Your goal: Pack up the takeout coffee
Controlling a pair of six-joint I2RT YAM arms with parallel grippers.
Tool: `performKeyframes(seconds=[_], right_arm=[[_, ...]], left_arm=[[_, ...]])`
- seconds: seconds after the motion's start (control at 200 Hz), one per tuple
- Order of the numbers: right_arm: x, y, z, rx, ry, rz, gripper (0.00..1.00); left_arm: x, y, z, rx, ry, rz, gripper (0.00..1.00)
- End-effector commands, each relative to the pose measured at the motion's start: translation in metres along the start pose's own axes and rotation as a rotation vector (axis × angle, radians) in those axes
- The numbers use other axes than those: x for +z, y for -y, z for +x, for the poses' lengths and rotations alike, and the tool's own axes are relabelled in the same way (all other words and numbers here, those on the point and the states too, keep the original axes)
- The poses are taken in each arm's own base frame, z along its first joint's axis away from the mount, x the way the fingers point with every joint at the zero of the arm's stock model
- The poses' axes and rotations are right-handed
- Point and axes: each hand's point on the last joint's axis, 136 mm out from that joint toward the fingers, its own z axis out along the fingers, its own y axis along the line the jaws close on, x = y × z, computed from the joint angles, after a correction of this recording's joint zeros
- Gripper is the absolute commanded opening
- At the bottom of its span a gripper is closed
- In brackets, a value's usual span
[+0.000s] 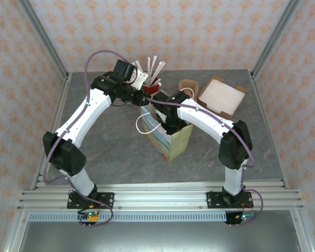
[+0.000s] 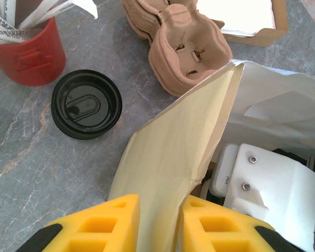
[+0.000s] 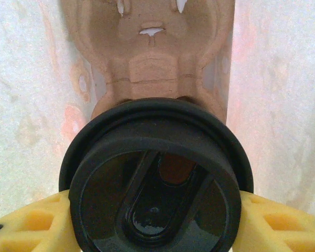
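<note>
The takeout coffee is already inside the paper bag, and the right gripper holds it there: the two yellow fingers press on the cup from the left and the right, just under its black lid. The lid faces straight up to the wrist camera, so I judge that the cup is upright, with its long axis vertical and along the line of the claw. The cream body of the cup is hidden under the lid. Below it, deeper in the bag, lies a pulp carrier, and this is the relation that matters: the coffee has to go straight down from the claw into a pocket of it. The lid covers the near part of the carrier, so I cannot tell if a pocket is exactly under the cup. The left gripper is closed narrow on the rim of the bag and holds the mouth open. The right arm is clearly the one to finish the move.
</note>
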Motion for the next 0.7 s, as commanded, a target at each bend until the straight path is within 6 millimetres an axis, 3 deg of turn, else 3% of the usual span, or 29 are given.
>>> performKeyframes(seconds=[0.0,0.315,0.696], right_arm=[[0.062,0.021,0.036,-0.011,-0.248,0.105,0.42],[0.069,0.031,0.039,-0.009,-0.276,0.157,0.42],[0.043,0.023,0.023,-0.027,-0.207,0.165,0.42]], left_arm=[[-0.013,-0.001,-0.004,0.002,0.036,-0.017,0.25],[-0.015,0.0,-0.004,0.004,0.04,-0.016,0.25],[-0.015,0.0,-0.004,0.005,0.042,-0.014,0.25]])
